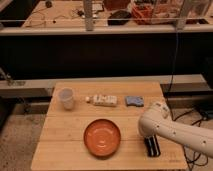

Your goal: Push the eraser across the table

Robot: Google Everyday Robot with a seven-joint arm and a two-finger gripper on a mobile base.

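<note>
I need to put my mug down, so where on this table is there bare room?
Bare wood on the table: front left corner, left of the orange plate and in front of the cup; also the back strip behind the white box and blue-grey pad. Crowded front right: gripper down at the eraser.

Smooth white tubular arm, bulbous rounded joint, gripper at its end over table front-right

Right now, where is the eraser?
In the camera view, the eraser lies at the table's front right, just right of the plate, with the hand directly over it.
</note>
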